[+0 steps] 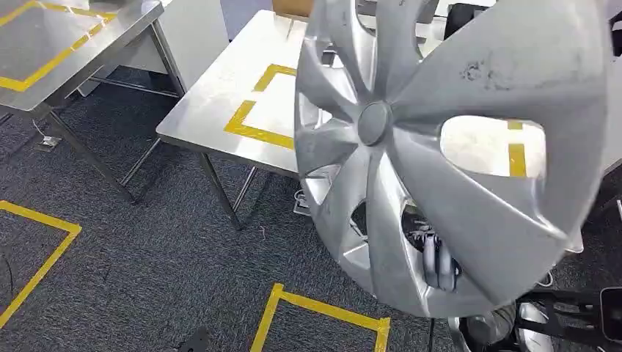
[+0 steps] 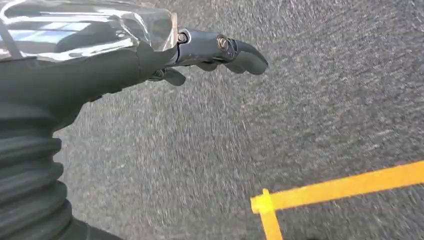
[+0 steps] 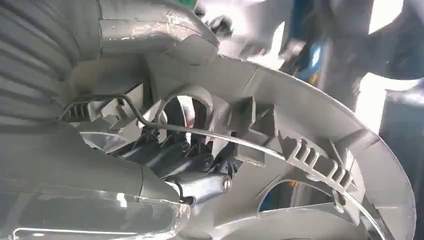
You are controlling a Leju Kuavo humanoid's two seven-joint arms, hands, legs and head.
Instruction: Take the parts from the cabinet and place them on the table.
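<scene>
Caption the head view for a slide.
Right hand carries a silver hubcap toward the steel table marked with yellow tape.

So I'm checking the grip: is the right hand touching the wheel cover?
Touching. In the right wrist view the right hand's dark fingers press against the back of the wheel cover; the head view shows fingers through an opening.

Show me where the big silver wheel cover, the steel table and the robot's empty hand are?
wheel cover (image 1: 374,122): head view, on its round centre cap.
steel table (image 1: 213,103): head view, on bare tabletop left of the yellow tape.
left hand (image 2: 220,47): left wrist view, on its dark fingers above the carpet.
</scene>
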